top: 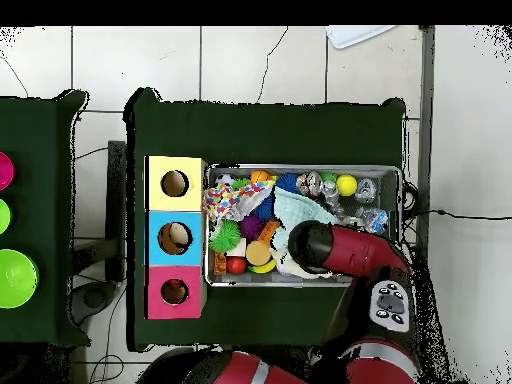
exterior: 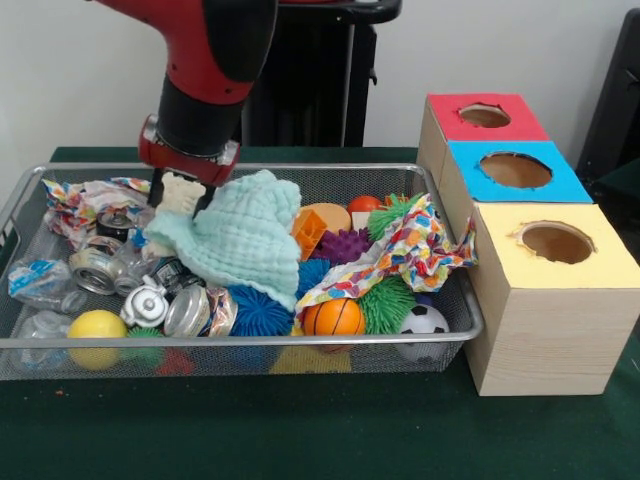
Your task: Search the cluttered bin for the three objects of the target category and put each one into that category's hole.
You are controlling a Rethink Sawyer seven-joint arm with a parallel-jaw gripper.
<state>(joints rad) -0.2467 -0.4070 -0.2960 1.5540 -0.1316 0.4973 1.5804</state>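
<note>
The wire mesh bin (exterior: 250, 341) lies on the green table, full of clutter; it also shows in the overhead view (top: 303, 169). My gripper (exterior: 182, 196) hangs over the bin's back left part. It is open around the cream plush animal (exterior: 183, 190), which sits between the black fingers (exterior: 156, 185) just above a pale green cloth (exterior: 245, 240). The red-topped hole (exterior: 485, 116) is on the far end of the wooden box row, right of the bin; it also shows in the overhead view (top: 174, 292). The yellow duck and the striped tiger are hidden. In the overhead view my arm (top: 335, 250) covers the gripper.
The blue-topped hole (exterior: 515, 170) and the yellow-topped hole (exterior: 556, 242) sit nearer the camera. In the bin are crushed cans (exterior: 95, 268), a yellow ball (exterior: 96, 330), blue (exterior: 258, 310), green (exterior: 388, 300) and purple (exterior: 345, 245) spiky balls, and a colourful cloth (exterior: 410, 250).
</note>
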